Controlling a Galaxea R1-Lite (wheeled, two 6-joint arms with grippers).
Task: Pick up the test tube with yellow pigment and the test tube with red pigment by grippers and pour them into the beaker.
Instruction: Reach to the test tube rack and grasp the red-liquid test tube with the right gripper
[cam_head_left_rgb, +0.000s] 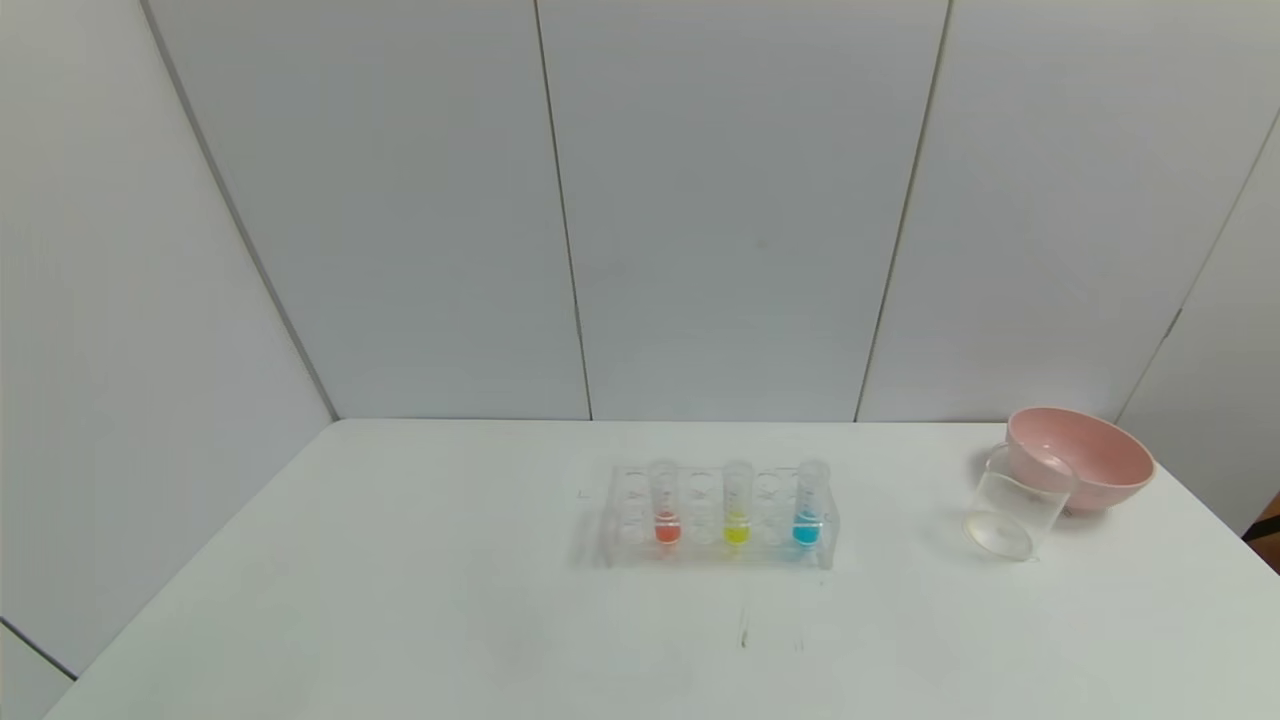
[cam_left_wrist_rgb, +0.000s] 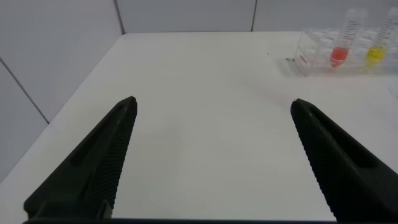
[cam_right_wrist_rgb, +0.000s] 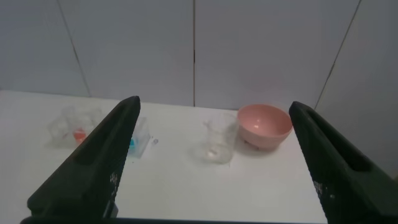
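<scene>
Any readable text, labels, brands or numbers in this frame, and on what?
None can be read.
Tube rack: faint marks on the test tubes, too small to read.
Beaker: no legible markings.
Pink bowl: plain.
Table: a few dark scuffs, not writing.

White table (cam_head_left_rgb: 400, 600), grey panelled walls (cam_head_left_rgb: 740, 200)

You've got red-orange liquid (cam_head_left_rgb: 667, 531), yellow liquid (cam_head_left_rgb: 737, 532), blue liquid (cam_head_left_rgb: 806, 532) in clear tubes; pink bowl (cam_head_left_rgb: 1085, 460), white tabletop (cam_head_left_rgb: 400, 600), black claws.
</scene>
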